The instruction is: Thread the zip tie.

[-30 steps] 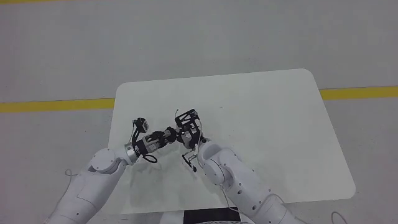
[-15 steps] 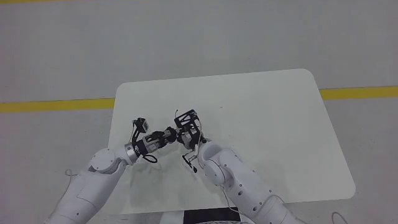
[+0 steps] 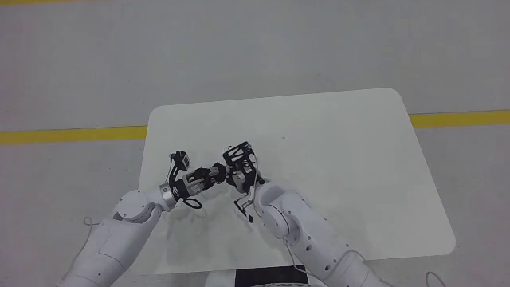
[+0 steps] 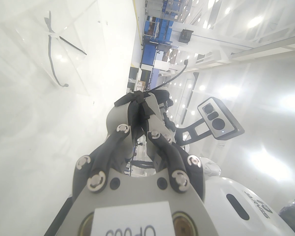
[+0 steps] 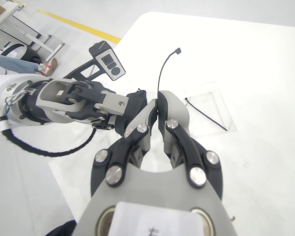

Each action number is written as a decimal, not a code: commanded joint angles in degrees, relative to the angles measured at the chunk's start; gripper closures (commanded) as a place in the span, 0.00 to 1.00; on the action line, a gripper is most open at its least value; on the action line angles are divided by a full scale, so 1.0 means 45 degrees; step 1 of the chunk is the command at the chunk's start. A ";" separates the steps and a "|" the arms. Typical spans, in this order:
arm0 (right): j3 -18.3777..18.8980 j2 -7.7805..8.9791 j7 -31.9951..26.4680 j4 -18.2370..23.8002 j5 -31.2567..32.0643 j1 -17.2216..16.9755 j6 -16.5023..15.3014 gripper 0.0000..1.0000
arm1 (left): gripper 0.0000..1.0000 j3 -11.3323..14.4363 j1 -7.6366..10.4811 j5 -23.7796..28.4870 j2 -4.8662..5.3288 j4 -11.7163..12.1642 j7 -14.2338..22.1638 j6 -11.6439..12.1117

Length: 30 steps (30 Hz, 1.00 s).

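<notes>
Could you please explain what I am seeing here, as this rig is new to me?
This is a two-armed robot at a white table. One picture looks down from above its arms; the other two come from cameras on its wrists. The right gripper is shut on a black zip tie, whose head end pokes out beyond the fingers. The left gripper is shut too, close beside it; whether it pinches the tie I cannot tell. On the table lies a clear tray with a spare tie.
</notes>
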State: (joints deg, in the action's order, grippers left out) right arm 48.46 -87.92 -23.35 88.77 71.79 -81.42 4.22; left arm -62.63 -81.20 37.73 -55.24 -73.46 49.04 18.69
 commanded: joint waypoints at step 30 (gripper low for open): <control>0.0807 0.0897 0.1949 0.0739 0.4036 -0.0879 -0.1076 0.00 | 1.00 -0.0807 0.0235 0.2185 0.0154 0.0397 0.1775 -0.2462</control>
State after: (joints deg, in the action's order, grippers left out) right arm 52.11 -84.54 -15.40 92.56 90.13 -85.84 0.64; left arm -65.68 -80.45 47.06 -54.74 -71.92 55.28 9.35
